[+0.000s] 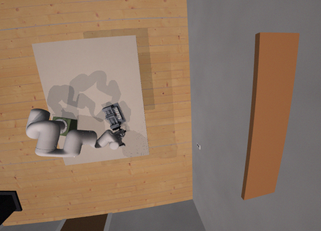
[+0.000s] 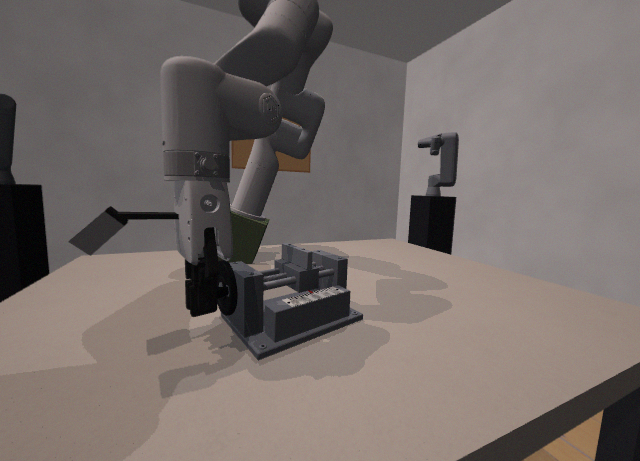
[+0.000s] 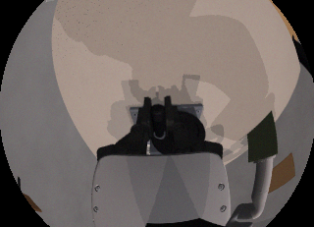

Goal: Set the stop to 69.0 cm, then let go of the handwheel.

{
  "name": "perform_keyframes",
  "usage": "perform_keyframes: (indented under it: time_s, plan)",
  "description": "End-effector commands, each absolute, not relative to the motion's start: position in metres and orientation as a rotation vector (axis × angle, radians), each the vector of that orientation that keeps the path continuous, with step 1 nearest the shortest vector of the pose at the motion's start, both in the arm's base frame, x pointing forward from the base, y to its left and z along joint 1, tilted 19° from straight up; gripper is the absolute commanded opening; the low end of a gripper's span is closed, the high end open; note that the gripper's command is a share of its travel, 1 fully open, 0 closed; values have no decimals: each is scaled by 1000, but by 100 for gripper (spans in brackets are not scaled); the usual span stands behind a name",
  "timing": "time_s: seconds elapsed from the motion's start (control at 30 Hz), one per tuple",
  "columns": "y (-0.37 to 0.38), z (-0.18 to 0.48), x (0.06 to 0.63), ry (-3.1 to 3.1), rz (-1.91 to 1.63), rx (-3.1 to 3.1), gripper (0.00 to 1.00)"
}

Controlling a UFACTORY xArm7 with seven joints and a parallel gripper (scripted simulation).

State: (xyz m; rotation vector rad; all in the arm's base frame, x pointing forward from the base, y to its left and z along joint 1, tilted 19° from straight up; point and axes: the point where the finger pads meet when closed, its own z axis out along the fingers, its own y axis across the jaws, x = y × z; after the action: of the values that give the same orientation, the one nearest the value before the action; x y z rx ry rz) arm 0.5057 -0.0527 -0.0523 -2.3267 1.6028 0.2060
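Note:
A dark grey stop fixture (image 2: pixel 294 303) stands on the beige table, with two rails, a sliding block (image 2: pixel 302 270) and a scale strip with a red mark (image 2: pixel 310 294) on its front bar. It also shows from above in the top view (image 1: pixel 114 115). A black handwheel (image 2: pixel 225 292) sits on the fixture's left end plate. My gripper (image 2: pixel 206 291) hangs straight down at that end and is shut on the handwheel. In the wrist view the dark fingers close over the wheel, with the fixture beyond them. The scale reading is too small to tell.
The arm's green base (image 1: pixel 67 126) stands on the table behind the fixture. A dark lamp-like panel (image 2: pixel 98 230) on a rod hangs at the left. A second small arm on a black pedestal (image 2: pixel 433 208) stands by the right wall.

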Motion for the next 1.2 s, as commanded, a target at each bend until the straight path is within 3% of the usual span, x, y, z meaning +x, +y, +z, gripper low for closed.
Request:
perform_keyframes:
  time_s: [0.0,1.17]
  plan:
    - [-53,-53,506,1605,204,-2326,6]
    - [-51,-86,487,1605,204,-2326,6]
